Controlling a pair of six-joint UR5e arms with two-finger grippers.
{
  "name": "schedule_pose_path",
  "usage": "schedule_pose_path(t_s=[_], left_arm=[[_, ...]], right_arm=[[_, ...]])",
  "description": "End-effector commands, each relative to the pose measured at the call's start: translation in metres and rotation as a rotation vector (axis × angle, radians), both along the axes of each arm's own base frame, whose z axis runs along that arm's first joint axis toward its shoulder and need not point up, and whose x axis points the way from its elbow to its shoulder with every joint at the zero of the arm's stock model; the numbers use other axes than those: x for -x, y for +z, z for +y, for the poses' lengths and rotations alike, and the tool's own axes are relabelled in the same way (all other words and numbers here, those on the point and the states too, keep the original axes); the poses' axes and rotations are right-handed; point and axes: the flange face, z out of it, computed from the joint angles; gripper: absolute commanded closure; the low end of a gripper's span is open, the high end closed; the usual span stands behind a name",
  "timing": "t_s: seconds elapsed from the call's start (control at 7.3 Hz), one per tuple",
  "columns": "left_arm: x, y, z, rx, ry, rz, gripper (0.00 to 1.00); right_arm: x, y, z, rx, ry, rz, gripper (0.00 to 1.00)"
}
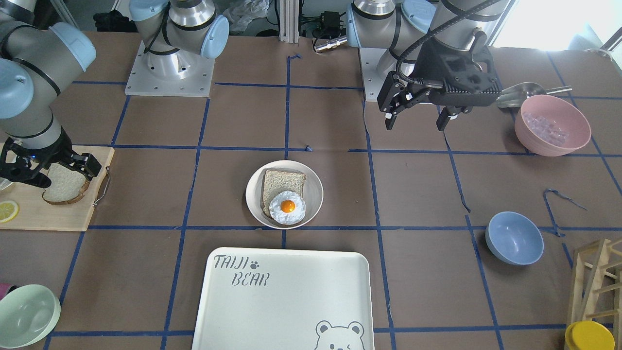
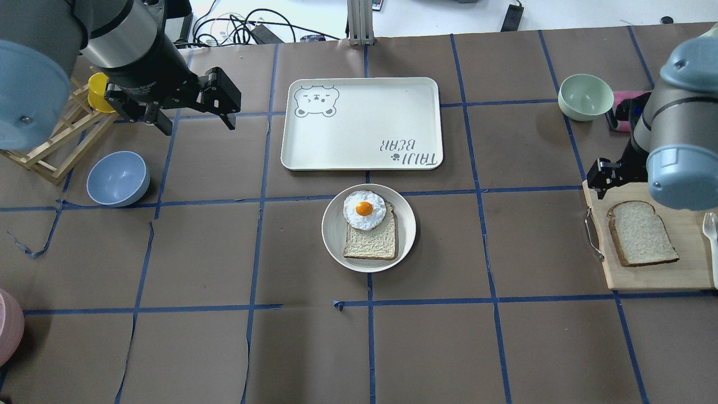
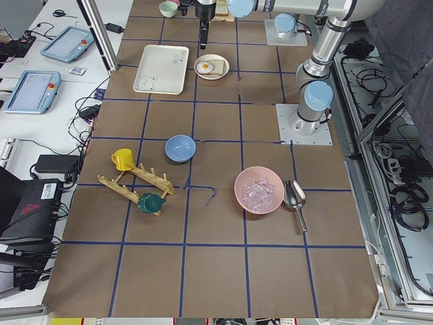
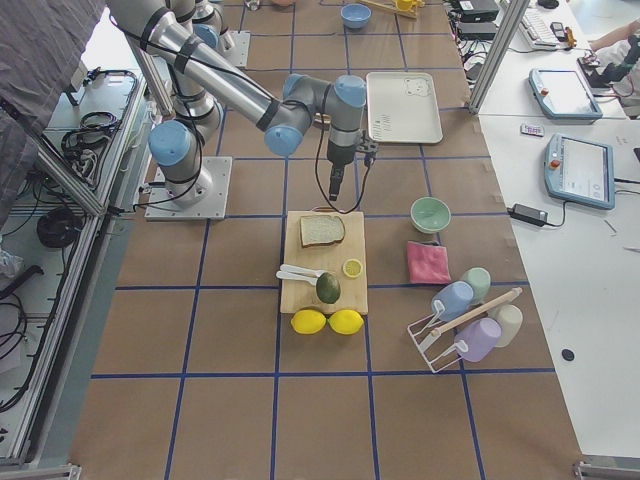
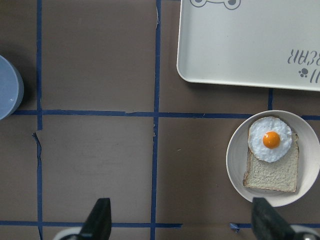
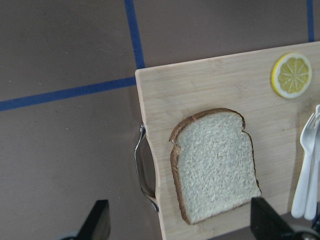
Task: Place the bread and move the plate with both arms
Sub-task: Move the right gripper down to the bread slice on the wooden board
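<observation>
The bread point(image 2: 642, 233), a pale slice with a dark crust, lies flat on a wooden cutting board point(image 2: 690, 269) at the table's right end; it also shows in the right wrist view point(image 6: 215, 165) and the front view point(image 1: 63, 187). My right gripper point(image 6: 182, 222) is open and empty, moving well above the board's handle end by the bread point(image 1: 58, 172). The cream plate point(image 2: 336, 247) sits mid-table and holds a smaller tan slice point(image 2: 371, 241) with a fried egg point(image 2: 364, 209) on it. My left gripper point(image 2: 198, 127) is open and empty, high above the table, far left of the plate point(image 5: 235, 165).
The white "TAIJI BEAR" tray point(image 2: 362, 151) lies just beyond the plate. A blue bowl point(image 2: 118, 178) and a wooden rack point(image 2: 50, 146) stand under the left arm. A green bowl point(image 2: 585, 96) is beyond the board. A lemon slice point(image 6: 291, 75) and white cutlery point(image 6: 306, 165) lie on the board.
</observation>
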Motion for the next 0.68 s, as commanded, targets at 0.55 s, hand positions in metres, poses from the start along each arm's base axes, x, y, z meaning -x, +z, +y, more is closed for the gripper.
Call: schedule_pose_path(t_s=[0.55], left_arm=[[-0.001,-0.001,-0.001,-0.003,0.001,-0.002,0.0]], right_arm=[[0.02,-0.066,0.011,-0.063,0.038,0.0,0.13]])
